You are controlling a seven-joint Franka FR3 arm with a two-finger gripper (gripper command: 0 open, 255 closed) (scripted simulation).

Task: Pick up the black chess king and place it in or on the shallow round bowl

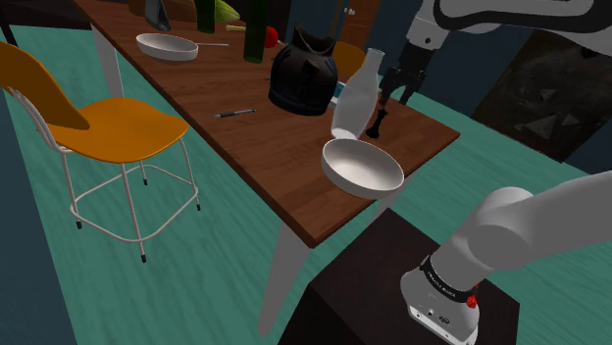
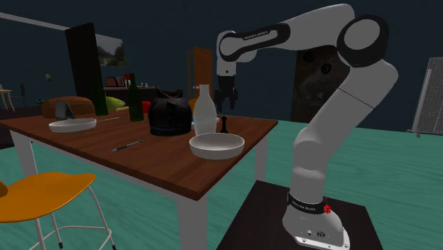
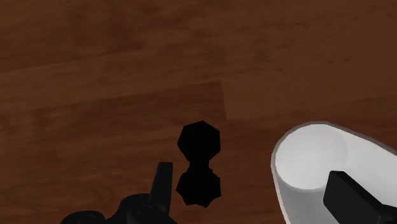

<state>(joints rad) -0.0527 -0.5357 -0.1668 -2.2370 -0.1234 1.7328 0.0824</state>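
The black chess king [image 1: 379,120] stands upright on the brown wooden table [image 1: 265,147], just beside a tall white bottle [image 1: 357,93]. The shallow round bowl [image 1: 363,167], white inside, sits near the table edge closest to the stand. My gripper [image 1: 398,95] hangs open above the king, clear of it. From the second exterior view the gripper [image 2: 227,101] is straight over the king [image 2: 224,124], with the bowl [image 2: 216,145] in front. In the wrist view the king [image 3: 199,162] lies near one of the fingers [image 3: 162,184] of the gripper [image 3: 254,191], untouched.
A black teapot [image 1: 303,71] stands behind the bottle. A pen [image 1: 235,114] lies mid-table, and a second white bowl [image 1: 167,46] and dark bottles sit at the far end. An orange chair [image 1: 108,127] stands beside the table. A white vessel [image 3: 305,162] borders the other finger.
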